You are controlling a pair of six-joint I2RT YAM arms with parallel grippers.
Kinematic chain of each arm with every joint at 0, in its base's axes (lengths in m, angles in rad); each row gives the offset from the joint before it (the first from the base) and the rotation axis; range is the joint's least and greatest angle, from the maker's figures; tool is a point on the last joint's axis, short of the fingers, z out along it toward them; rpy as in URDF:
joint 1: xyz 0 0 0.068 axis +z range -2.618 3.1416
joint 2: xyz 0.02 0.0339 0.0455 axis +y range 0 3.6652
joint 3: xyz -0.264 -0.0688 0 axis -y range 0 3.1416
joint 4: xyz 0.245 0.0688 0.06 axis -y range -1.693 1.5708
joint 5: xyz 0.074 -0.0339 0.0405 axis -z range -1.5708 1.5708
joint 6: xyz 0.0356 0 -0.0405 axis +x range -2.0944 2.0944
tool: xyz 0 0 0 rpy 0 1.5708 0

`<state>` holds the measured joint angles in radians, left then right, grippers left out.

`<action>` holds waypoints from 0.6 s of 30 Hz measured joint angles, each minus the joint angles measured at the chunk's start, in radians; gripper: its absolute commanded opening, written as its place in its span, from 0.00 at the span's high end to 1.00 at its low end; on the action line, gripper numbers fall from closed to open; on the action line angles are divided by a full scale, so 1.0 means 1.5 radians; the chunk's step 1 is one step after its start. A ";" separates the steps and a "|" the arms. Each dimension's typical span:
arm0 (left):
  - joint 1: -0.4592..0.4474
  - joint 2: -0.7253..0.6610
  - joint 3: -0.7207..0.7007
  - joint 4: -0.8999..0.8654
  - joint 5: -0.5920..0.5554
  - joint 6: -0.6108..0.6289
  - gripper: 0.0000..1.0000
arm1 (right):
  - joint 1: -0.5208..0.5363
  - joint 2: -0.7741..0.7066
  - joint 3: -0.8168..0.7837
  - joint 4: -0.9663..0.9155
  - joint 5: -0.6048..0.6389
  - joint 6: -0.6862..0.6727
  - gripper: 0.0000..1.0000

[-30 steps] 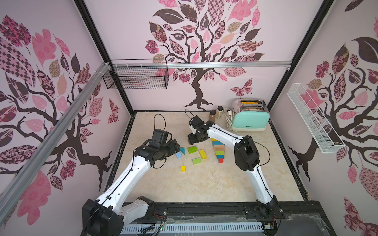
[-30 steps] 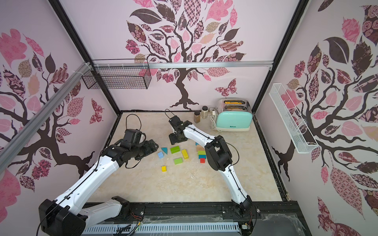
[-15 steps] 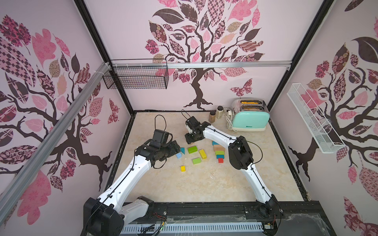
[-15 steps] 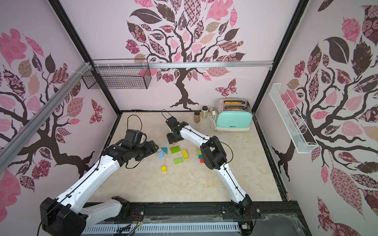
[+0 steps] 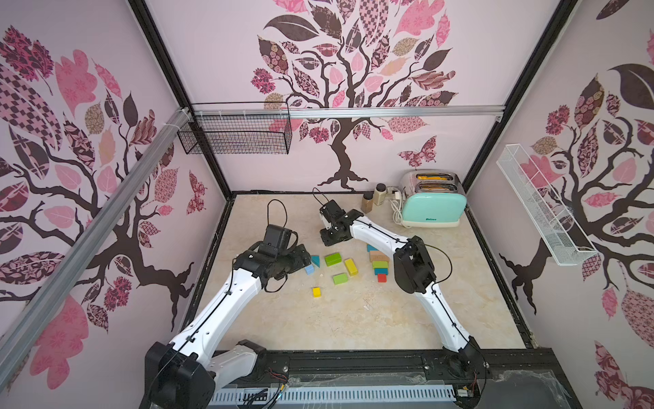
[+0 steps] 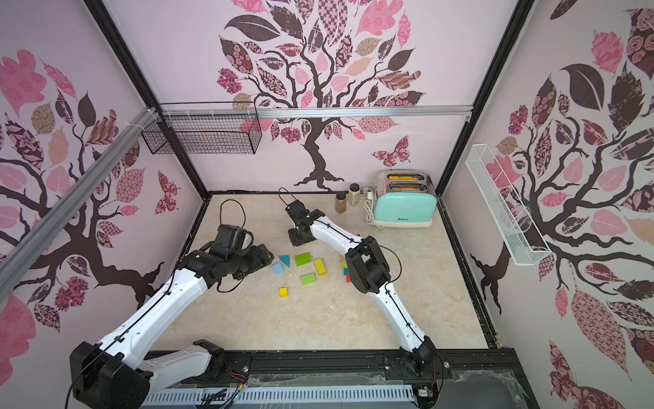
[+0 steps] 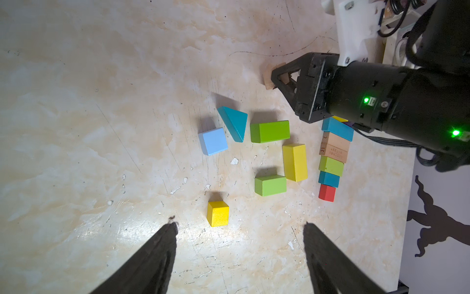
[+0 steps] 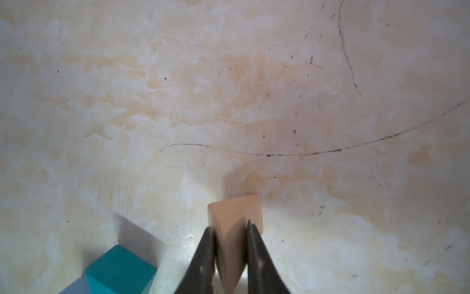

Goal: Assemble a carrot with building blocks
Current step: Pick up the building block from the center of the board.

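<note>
On the tabletop (image 8: 178, 101), the right gripper (image 8: 229, 225) is pinching a tan wedge (image 8: 235, 210). Left gripper (image 7: 240, 225) is hanging open near the yellow cube (image 7: 218, 213).

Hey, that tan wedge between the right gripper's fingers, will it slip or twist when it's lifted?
Likely stiff and light: the tan wedge looks like solid plain wood. It may squirt out or twist, since the right gripper pinches what look like sloping, smooth faces.

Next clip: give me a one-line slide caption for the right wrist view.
Right claw closed on a plain tan wedge block, teal block nearby, marbled tabletop behind.
</note>
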<state>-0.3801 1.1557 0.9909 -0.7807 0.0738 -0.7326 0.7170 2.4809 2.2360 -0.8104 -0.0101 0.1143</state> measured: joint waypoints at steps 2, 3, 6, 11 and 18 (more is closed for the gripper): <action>0.000 0.001 0.000 0.000 0.000 0.000 0.18 | 0.000 0.000 0.000 0.000 0.000 0.000 0.89; 0.000 0.001 0.000 0.000 0.000 0.000 0.18 | 0.000 0.000 0.000 0.000 0.000 0.000 0.90; 0.000 0.001 0.000 0.000 0.000 0.000 0.18 | 0.000 0.000 0.002 -0.001 0.000 0.000 0.96; 0.000 0.001 0.000 0.000 0.000 0.001 0.18 | -0.008 0.005 0.018 -0.013 -0.008 0.012 1.00; 0.000 0.004 -0.005 0.001 0.003 0.002 0.18 | -0.049 -0.026 -0.040 0.030 -0.093 0.063 1.00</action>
<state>-0.3801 1.1618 0.9833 -0.7792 0.0776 -0.7296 0.6430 2.4424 2.1754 -0.7658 -0.1490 0.2092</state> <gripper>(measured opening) 0.820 0.158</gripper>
